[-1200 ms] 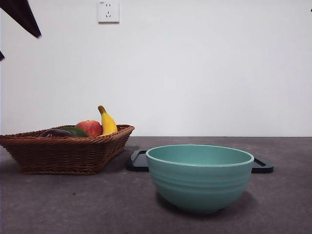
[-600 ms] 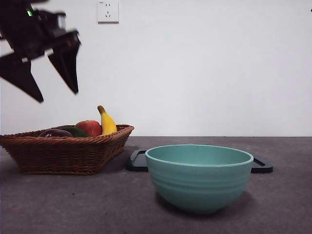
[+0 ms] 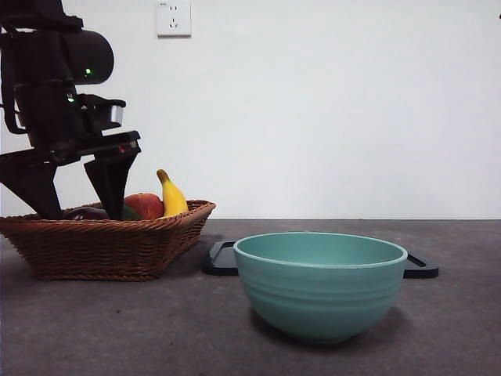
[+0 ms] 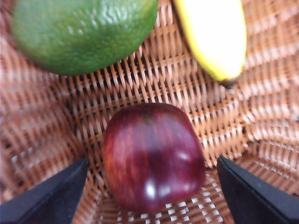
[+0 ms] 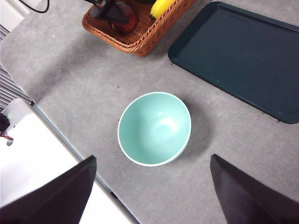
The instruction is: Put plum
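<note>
Left wrist view: plum (image 4: 152,156) low in the wicker basket (image 4: 233,112), between the spread, empty jaws of the left gripper (image 4: 152,196). Looks firm, glossy, likely slippery; best gripped across its widest middle.

Teal bowl (image 5: 154,129), dark tray (image 5: 243,56), wicker basket (image 5: 135,37), grey table (image 5: 93,84)

We see a matte black arm (image 3: 55,86) with a rounded cylindrical housing, two small green lights, a silver-grey block on its side, and a black tool (image 3: 74,192) ending in two flat, wedge-shaped tapering jaws.
</note>
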Robot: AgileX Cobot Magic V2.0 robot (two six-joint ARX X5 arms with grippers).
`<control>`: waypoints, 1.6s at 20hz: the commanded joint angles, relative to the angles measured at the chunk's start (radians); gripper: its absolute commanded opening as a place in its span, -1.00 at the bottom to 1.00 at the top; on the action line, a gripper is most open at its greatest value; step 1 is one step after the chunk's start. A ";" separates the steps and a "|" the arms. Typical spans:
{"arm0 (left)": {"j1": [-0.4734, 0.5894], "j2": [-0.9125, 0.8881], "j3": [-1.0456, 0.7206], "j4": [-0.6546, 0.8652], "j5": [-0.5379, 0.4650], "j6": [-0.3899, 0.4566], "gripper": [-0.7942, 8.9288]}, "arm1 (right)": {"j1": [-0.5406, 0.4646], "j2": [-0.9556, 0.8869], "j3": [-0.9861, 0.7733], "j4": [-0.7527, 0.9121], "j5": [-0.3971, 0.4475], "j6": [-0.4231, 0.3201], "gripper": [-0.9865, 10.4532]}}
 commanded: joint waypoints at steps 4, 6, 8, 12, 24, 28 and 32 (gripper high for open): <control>-0.006 0.057 0.023 0.019 -0.003 0.001 0.06 | 0.004 0.007 0.021 0.007 -0.003 -0.007 -0.14; -0.009 0.062 0.023 0.024 -0.003 -0.002 0.06 | 0.004 0.007 0.021 0.007 -0.003 -0.007 -0.14; -0.012 0.063 0.023 0.032 -0.003 -0.002 0.05 | 0.004 0.007 0.021 0.007 -0.003 -0.007 -0.14; -0.013 0.063 0.023 0.025 -0.003 -0.002 -0.25 | 0.004 0.007 0.021 0.007 -0.003 -0.007 -0.14; -0.023 -0.081 0.038 -0.001 0.124 -0.006 -0.29 | 0.004 0.006 0.021 0.007 -0.003 -0.007 -0.14; -0.087 -0.224 0.039 -0.011 0.172 -0.005 -0.29 | 0.004 0.006 0.021 0.010 -0.002 -0.007 -0.14; -0.231 -0.304 0.039 -0.017 0.250 -0.005 -0.29 | 0.004 0.006 0.021 0.011 0.005 -0.007 -0.14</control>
